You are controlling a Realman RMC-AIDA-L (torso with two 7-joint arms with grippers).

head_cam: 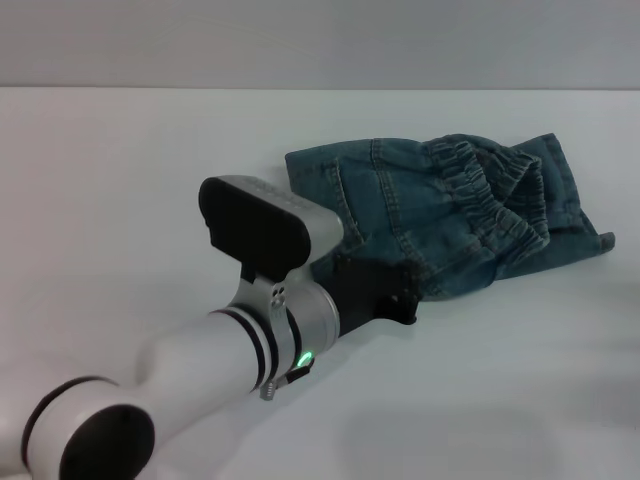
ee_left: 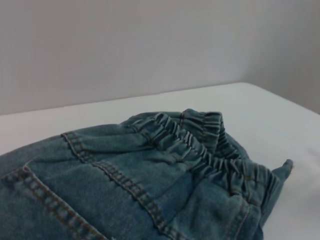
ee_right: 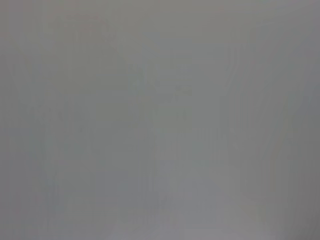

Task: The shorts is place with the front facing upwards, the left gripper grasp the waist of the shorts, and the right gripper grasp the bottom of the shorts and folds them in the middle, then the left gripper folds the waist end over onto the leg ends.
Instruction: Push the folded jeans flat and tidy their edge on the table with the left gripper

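The shorts (head_cam: 450, 215) lie bunched on the counter (head_cam: 120, 180), right of the middle and toward its far side. Their gathered waistband (head_cam: 490, 200) sits on top of the heap, toward its right. The left pincer (head_cam: 385, 295) reaches in from the near left, touching the heap's near left edge. The wall (head_cam: 320, 40) stands behind the counter.
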